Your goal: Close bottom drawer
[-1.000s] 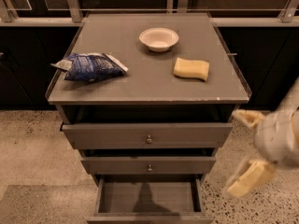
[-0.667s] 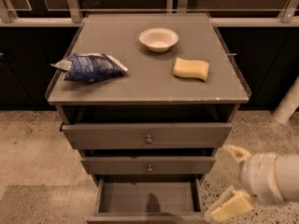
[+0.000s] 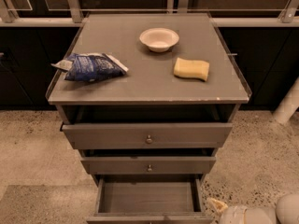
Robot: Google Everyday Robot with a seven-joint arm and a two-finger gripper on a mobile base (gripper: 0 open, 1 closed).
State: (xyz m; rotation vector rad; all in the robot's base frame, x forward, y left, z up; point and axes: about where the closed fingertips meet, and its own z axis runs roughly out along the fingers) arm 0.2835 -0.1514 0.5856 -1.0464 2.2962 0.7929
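1. The bottom drawer stands pulled well out at 6 o'clock in the view. Above it, the middle drawer and top drawer sit only slightly out.
2. The end effector hangs low at 5 o'clock, just beside the drawer's right front corner. I cannot tell whether it is apart or together.
3. The step in hand looks like the approach, and no push has begun.
4. The next move probably calls for getting in front of the front panel and pressing squarely toward 12 o'clock, so the drawer slides in without jamming.
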